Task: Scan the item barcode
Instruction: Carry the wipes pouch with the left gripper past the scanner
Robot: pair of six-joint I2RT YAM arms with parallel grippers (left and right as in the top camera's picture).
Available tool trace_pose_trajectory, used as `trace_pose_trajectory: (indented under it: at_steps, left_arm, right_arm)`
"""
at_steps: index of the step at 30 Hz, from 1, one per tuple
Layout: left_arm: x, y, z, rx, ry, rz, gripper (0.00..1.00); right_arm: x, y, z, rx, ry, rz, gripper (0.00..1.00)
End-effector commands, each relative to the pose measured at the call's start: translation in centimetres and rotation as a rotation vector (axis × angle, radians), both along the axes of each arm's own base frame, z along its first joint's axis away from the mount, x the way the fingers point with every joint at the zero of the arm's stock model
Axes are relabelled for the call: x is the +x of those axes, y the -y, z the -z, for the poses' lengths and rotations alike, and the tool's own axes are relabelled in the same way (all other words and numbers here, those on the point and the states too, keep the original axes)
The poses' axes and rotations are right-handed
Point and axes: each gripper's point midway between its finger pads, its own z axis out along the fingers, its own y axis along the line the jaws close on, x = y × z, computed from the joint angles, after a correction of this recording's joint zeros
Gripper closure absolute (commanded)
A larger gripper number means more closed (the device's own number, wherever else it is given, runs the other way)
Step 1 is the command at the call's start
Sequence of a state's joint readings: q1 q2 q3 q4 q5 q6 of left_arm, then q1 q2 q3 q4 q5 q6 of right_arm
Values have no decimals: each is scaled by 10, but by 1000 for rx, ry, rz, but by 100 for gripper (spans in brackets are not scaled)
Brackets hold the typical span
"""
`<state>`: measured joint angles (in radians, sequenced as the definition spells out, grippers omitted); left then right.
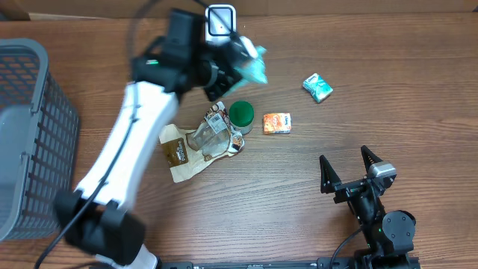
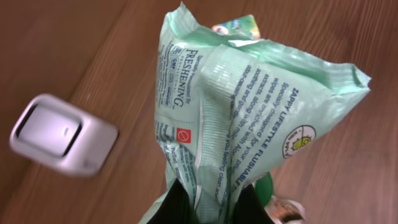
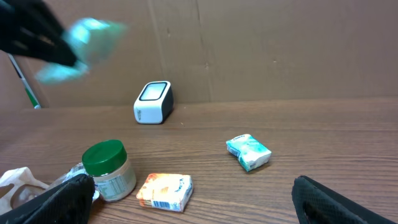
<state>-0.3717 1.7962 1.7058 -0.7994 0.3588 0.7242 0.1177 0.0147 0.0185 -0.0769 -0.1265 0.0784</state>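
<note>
Left pincer: shut tight on the lower end of a mint-green pack of flushable wipes. From the left wrist view we see both dark fingers pinching the pack's crimped edge, with the printed back panel facing the camera. We can't make out a barcode on the side that shows.

Where the pack is: held up off the desk, toward the far middle. It hangs just right of the white scanner and slightly nearer than it. The two are close but apart. In the right wrist view the pack appears as a pale green blur high at far left, well above the desk surface.

Right pincer: jaws spread as wide as they go, nothing between them. It sits well above the near right part of the desk.

Loose on the desk, middle:
- a green-lidded jar, upright
- an orange box just right of the jar, lying flat
- a small teal packet farther right, well apart from the rest
- a clear crumpled wrapper and a brown pouch, left of the jar and touching each other

A grey mesh basket stands at the left edge. We can't tell from these views what is in it.
</note>
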Motion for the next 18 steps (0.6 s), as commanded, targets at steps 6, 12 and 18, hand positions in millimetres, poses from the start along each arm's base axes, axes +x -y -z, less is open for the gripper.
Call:
trace_pose_trajectory:
  at_steps: [6, 12, 18]
  left_arm:
    - [14, 66, 40, 164, 176, 148, 96]
    - [1, 98, 34, 166, 229, 187, 96]
    - [-15, 128, 38, 50, 124, 84, 96]
  right_arm:
    - [0, -1, 1, 3, 5, -3, 0]
    - [0, -1, 1, 3, 5, -3, 0]
    - [0, -1, 1, 3, 5, -3, 0]
